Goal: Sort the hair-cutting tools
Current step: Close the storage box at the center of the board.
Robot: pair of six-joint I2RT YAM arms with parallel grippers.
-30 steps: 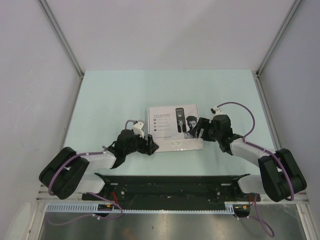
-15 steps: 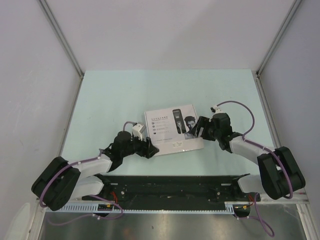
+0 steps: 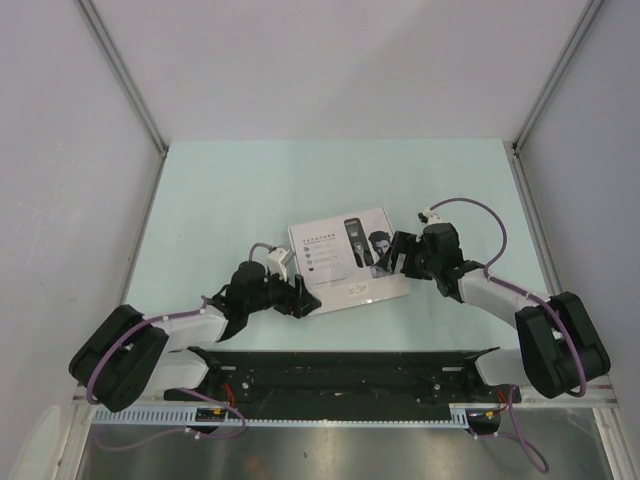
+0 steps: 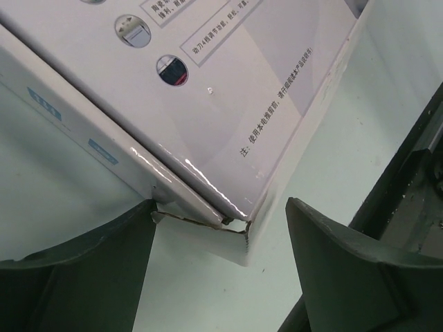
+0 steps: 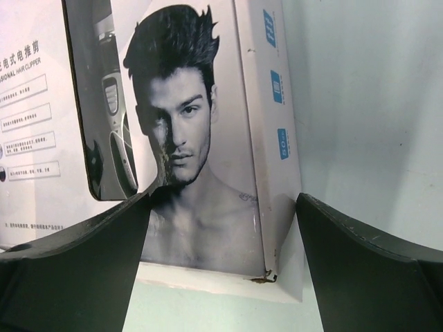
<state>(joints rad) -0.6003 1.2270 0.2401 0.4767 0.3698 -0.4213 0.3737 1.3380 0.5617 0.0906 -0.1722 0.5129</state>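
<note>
Jaws of the left gripper point(image 3: 308, 298) stand wide, holding nothing, astride the near-left corner of the closed white clipper box point(image 3: 345, 262). The right gripper point(image 3: 395, 258) gapes likewise at the near-right corner. The box lies mid-table point(image 3: 250, 190); the hair-cutting tools stay out of sight.

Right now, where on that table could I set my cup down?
The widest bare stretch of table lies between the box and the back wall. A smaller patch lies left of the box, toward the left wall. It is crowded at the box's near corners, where the open left gripper and right gripper flank it.
</note>
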